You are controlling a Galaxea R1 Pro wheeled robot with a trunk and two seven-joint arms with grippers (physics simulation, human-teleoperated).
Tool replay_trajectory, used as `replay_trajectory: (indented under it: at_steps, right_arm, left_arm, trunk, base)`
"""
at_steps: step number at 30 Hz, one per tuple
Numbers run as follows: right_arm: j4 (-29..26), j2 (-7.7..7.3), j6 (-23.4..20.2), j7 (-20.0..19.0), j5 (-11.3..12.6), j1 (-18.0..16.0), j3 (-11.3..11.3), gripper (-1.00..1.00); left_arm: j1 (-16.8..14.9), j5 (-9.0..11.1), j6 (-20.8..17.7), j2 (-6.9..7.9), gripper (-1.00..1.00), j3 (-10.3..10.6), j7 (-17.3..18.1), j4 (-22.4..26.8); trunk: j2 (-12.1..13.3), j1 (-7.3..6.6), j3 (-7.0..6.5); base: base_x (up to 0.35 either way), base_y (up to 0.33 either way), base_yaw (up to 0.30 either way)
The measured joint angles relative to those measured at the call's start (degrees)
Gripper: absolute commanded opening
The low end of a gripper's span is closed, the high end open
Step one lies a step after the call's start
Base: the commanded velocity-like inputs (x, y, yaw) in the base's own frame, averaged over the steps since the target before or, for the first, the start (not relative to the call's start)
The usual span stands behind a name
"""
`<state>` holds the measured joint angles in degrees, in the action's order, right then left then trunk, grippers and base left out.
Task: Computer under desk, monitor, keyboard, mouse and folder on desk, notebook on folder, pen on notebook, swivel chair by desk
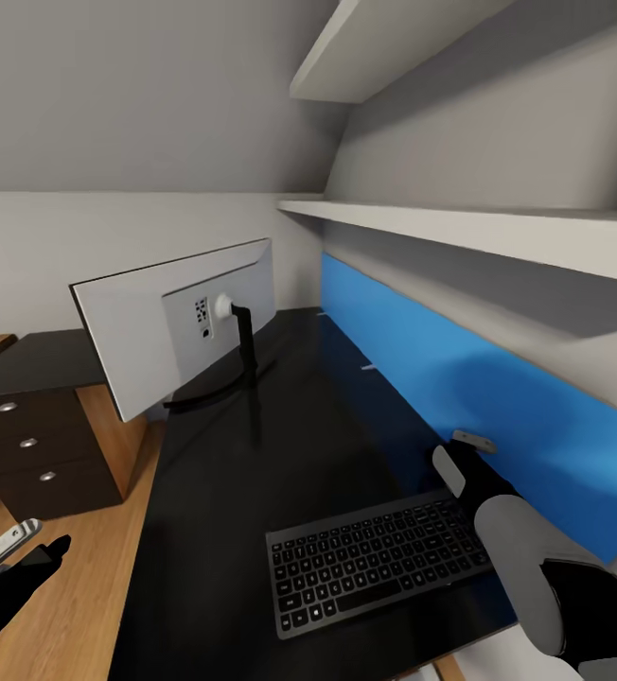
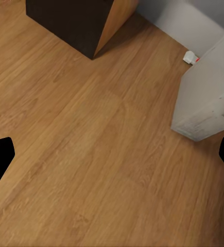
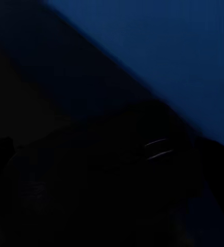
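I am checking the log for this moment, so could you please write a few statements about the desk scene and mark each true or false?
1. The keyboard lies flat on the desk. True.
2. The monitor shows its black screen to the head camera. False: its white back faces the camera.
3. The monitor stands on the wooden floor. False: it stands on the desk.
4. The left gripper hangs over the wooden floor, near a pale grey-white box. True.
5. The keyboard leans against the blue wall panel. False: it lies flat, apart from it.
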<state>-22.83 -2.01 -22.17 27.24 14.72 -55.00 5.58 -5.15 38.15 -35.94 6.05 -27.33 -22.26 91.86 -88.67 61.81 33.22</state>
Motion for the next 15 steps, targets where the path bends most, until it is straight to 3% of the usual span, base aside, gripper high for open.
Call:
replay_trajectory:
  at_steps: [8,12,15]
  right_arm:
    - [-0.1,0.28,0.4,-0.2,0.0,0.1,-0.1,-1.0]
    - [-0.2,1.09,0.6,-0.4,0.0,0.1,-0.3,-1.0]
    - [-0.2,1.19,0.6,-2.0,-0.1,0.2,-0.6,-1.0]
  left_arm:
    - [0.0,-0.1,0.1,-0.08,1.0,0.2,0.0,0.0]
    - [0.0,-0.1,0.1,-0.09,1.0,0.3,0.0,0.0]
    - [0.0,-0.1,0.2,-0.09,1.0,0.3,-0.1,0.0]
  trunk:
    - [3.2,-1.76,-1.44]
    - [4.8,-2.64,-2.16]
    - [6.0,-3.3,-2.69]
  base:
    - [0.0,0.0,0.0]
    - [0.0,0.0,0.0]
    - [0.0,0.0,0.0]
